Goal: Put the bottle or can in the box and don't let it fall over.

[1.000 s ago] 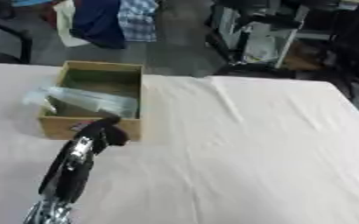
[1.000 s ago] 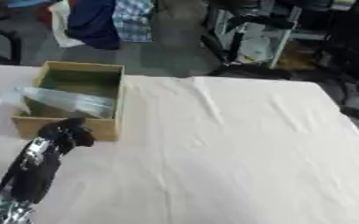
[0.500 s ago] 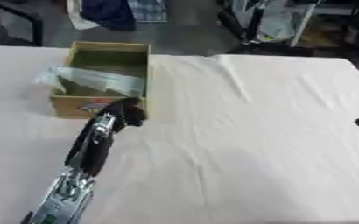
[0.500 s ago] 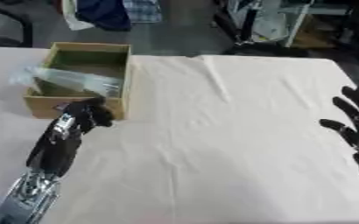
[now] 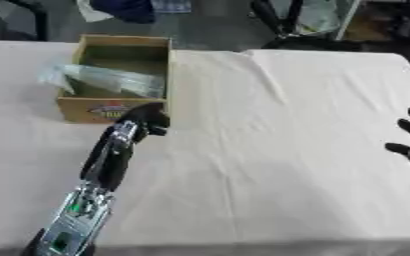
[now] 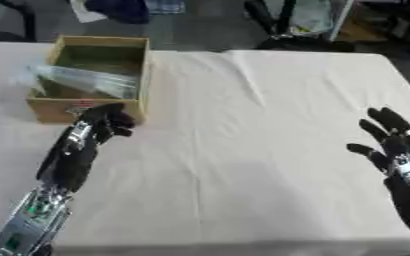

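Note:
A clear plastic bottle (image 5: 103,79) lies tilted across the open cardboard box (image 5: 117,109), one end sticking out over the box's left rim. My left hand (image 5: 144,119) sits at the box's near right corner, fingers curled and holding nothing that I can see. My right hand (image 6: 394,149) is raised at the right edge of the table, fingers spread and straight, far from the box.
A white cloth (image 6: 261,130) with creases covers the table. Beyond the far edge are dark chair legs (image 6: 278,20) and hanging clothes (image 6: 121,7) on the floor side.
The camera has tilted down, so the whole picture shifted. My left hand stays at the box's near corner. My right hand has come further into view at the right.

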